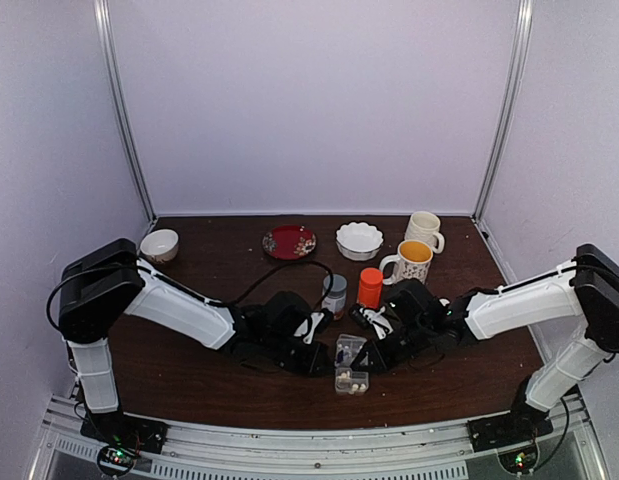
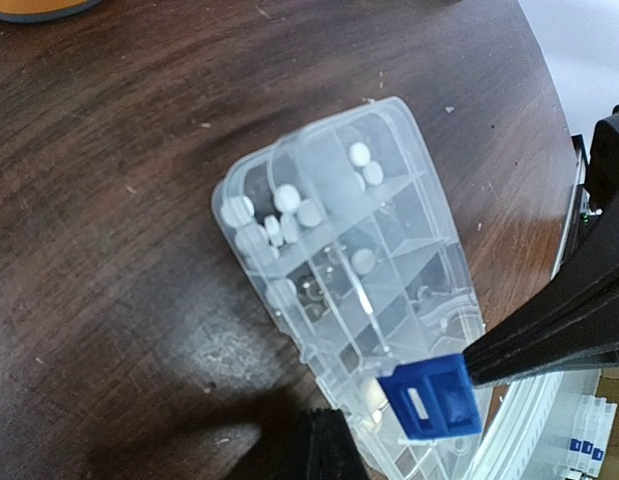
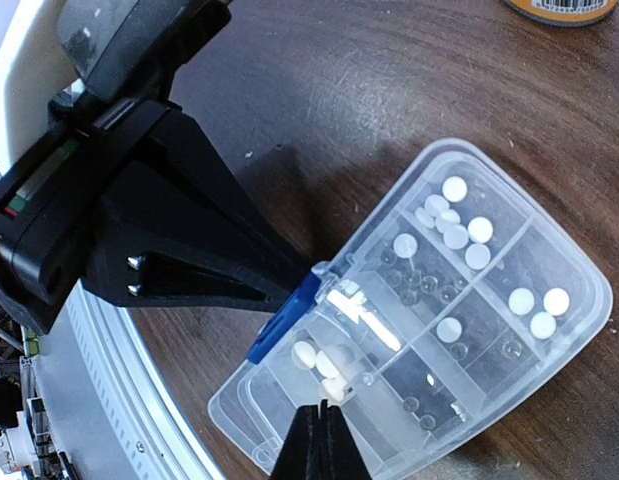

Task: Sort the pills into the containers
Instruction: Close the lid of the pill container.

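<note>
While both jaws sit together, pill box (image 3: 459,300) lies near table (image 1: 189,392) front edge.

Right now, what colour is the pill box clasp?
Blue clasp, clearest in the left wrist view.

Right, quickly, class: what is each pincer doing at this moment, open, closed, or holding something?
Left pincer: closed, tips by the pill box, holding nothing visible.
Right pincer: closed, tips over the pill box, holding nothing visible.
</note>
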